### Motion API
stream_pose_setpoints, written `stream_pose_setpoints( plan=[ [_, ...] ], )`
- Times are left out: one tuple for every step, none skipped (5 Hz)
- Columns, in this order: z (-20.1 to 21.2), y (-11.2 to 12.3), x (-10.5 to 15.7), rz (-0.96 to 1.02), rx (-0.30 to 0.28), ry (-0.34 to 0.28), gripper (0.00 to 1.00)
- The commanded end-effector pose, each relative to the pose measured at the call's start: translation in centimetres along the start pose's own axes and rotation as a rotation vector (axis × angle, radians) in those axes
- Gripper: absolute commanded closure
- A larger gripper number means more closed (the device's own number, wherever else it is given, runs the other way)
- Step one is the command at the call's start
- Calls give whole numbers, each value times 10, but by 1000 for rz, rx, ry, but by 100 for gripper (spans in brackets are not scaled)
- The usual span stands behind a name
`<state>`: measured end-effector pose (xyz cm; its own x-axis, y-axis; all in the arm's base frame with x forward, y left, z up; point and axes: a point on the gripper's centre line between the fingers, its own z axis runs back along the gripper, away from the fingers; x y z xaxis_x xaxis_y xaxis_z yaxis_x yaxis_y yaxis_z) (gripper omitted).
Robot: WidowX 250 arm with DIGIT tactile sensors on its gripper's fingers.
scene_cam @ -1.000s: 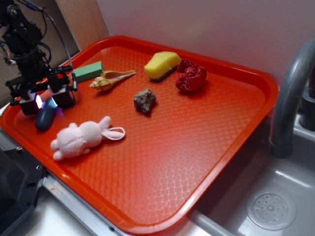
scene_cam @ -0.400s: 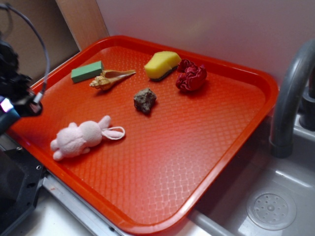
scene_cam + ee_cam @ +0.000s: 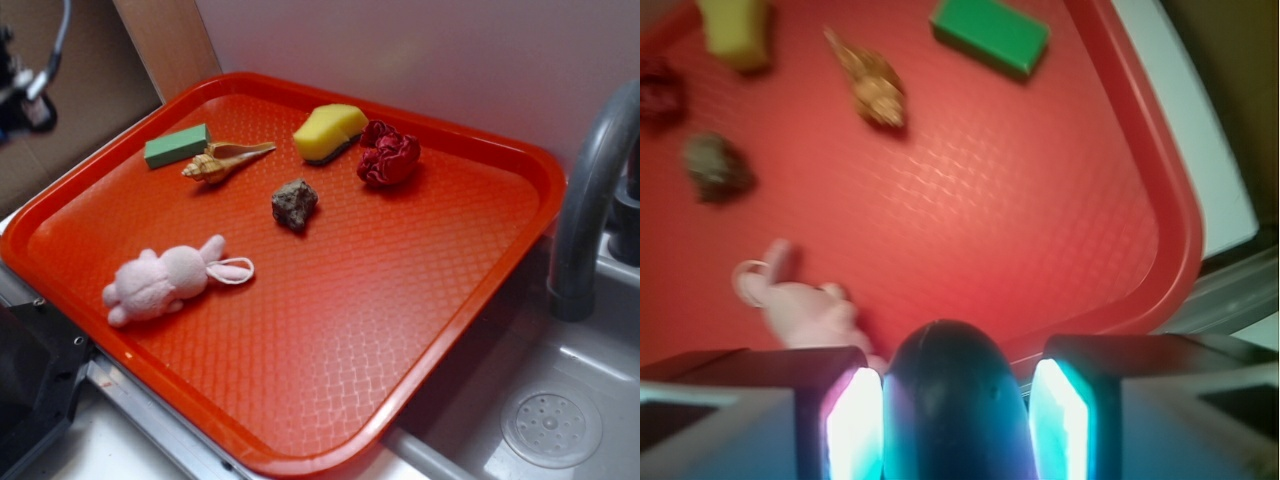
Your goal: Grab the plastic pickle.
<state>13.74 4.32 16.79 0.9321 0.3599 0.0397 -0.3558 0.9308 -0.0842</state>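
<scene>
Wrist view: jaws clamp the plastic pickle (image 3: 952, 405) above the red tray (image 3: 1020, 200).

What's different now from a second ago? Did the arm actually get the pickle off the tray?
Yes. The pincer, which sat low over the pickle at the tray's left edge, has risen and pulled away up-left, taking the pickle with it, clamped between its fingers. The tray spot where it lay is now bare. The pink bunny, green block, shell, stone, sponge and red cloth stayed put.

The end effector (image 3: 955, 425) has lifted the plastic pickle (image 3: 952, 400) off the tray (image 3: 520, 170), retreating up-left.
</scene>
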Motion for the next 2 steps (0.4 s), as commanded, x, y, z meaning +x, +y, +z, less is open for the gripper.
stream_pose_setpoints(
  plan=[
    [46, -21, 13, -83, 43, -38, 100],
    [34, -27, 21, -73, 70, -2, 100]
  ],
)
